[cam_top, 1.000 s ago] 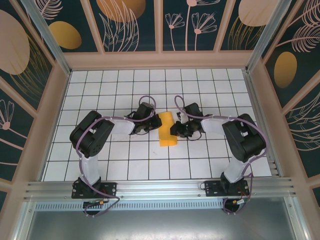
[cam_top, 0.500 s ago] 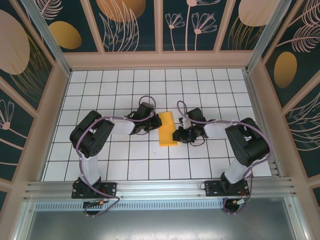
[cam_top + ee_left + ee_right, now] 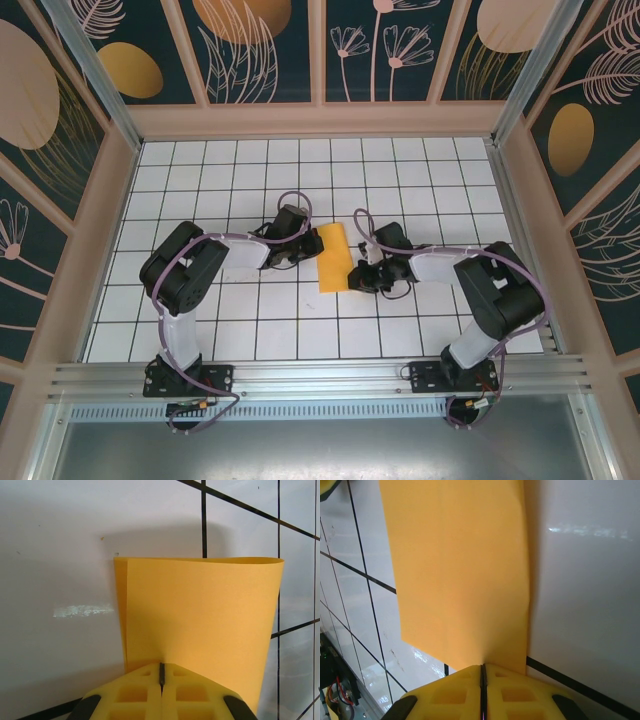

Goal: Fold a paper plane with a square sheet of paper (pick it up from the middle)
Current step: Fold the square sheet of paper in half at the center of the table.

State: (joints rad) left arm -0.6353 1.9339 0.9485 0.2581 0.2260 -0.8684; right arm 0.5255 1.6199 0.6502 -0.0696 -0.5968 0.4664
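The square sheet of paper (image 3: 333,257) is orange-yellow and lies folded over into a narrow upright strip at the middle of the tiled table. My left gripper (image 3: 307,250) is at its left edge, shut on the paper. In the left wrist view the sheet (image 3: 200,615) rises from between the closed yellow pads of the left gripper (image 3: 161,672), with a second layer showing along its left side. My right gripper (image 3: 353,277) is at the strip's lower right edge. In the right wrist view the right gripper (image 3: 483,669) is shut on the paper (image 3: 460,575).
The white gridded table (image 3: 250,320) is walled in by beige-framed panels (image 3: 320,118) at the back and on both sides. An aluminium rail (image 3: 320,378) with the arm bases runs along the near edge. Both arms' cables (image 3: 290,200) loop above the grippers.
My right gripper has slid nearer along the sheet's right edge and closed on it. The paper's near end now lies flatter. The left gripper has kept its grip and place.
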